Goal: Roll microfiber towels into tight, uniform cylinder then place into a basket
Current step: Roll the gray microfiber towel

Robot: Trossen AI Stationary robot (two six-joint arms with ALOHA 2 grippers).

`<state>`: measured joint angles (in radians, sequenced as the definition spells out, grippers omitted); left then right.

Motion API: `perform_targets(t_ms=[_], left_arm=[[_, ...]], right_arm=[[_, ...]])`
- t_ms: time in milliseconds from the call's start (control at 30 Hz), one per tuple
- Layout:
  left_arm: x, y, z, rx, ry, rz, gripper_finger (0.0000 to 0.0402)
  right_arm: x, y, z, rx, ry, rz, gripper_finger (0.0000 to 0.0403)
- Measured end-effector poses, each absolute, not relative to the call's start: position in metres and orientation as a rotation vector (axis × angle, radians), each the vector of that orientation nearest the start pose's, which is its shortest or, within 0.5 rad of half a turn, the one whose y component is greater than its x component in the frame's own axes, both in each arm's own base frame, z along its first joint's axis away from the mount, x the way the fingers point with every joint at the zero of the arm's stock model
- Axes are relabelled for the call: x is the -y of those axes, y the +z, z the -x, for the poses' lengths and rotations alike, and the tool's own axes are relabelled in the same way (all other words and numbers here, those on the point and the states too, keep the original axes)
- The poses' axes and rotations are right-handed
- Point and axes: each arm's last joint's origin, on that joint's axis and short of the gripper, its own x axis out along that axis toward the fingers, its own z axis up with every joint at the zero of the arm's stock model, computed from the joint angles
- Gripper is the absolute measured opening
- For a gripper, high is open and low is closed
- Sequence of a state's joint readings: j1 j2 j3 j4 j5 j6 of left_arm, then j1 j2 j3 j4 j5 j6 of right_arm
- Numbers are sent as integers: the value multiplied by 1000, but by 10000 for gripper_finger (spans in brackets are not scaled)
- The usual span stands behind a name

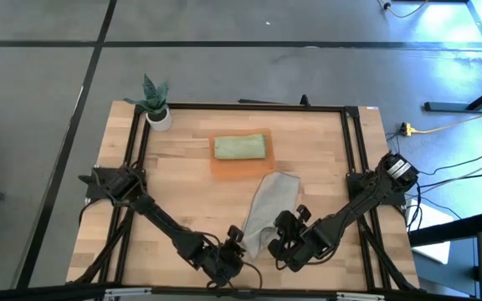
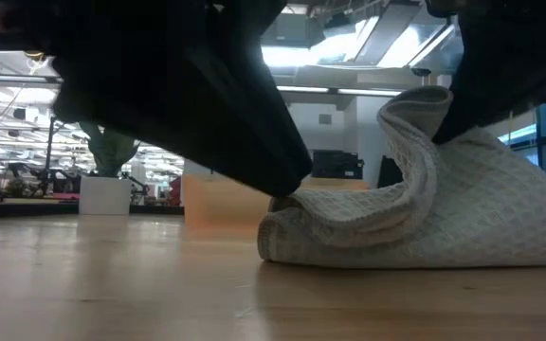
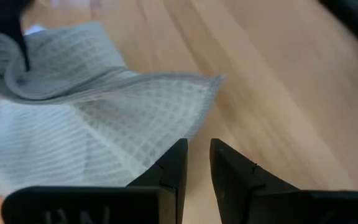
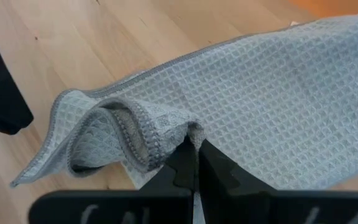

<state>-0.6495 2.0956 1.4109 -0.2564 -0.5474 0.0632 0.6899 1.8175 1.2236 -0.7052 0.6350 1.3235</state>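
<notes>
A grey waffle-weave towel (image 1: 272,201) lies slantwise on the wooden table, its near end bunched into a loose fold (image 2: 292,223). My right gripper (image 4: 196,148) is shut on that end and holds part of it raised (image 2: 423,109). My left gripper (image 3: 197,154) stands low beside the towel's near end, with a narrow gap between its fingers that shows only bare wood. Farther back, a rolled green towel (image 1: 241,148) lies in the orange basket (image 1: 222,170). My left gripper has one fingertip (image 3: 178,155) right at the towel's near edge (image 2: 287,201); I cannot tell whether it touches. My right gripper pinches the towel's hemmed edge (image 4: 166,134) where it is folded over on itself, several layers between its two fingers. The fingers slant down from the table's right. The held part is lifted, and the rest slopes down slack onto the table.
A small plant in a white pot (image 1: 159,117) stands at the far left corner. A dark frame (image 1: 350,150) runs along the table's edges. Bare wood lies left of the towel (image 1: 182,192).
</notes>
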Motion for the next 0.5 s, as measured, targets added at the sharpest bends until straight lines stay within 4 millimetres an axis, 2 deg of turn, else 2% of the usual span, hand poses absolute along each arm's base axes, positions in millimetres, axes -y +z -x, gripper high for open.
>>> perform_targets(t_ms=[267, 500], left_arm=[[250, 150, -357, -764, -88, -563, 62], [250, 150, -357, -764, -83, -548, 94]], right_arm=[[-206, 184, -277, -823, -578, -399, 8], [-204, 184, -279, -824, -582, -394, 8]])
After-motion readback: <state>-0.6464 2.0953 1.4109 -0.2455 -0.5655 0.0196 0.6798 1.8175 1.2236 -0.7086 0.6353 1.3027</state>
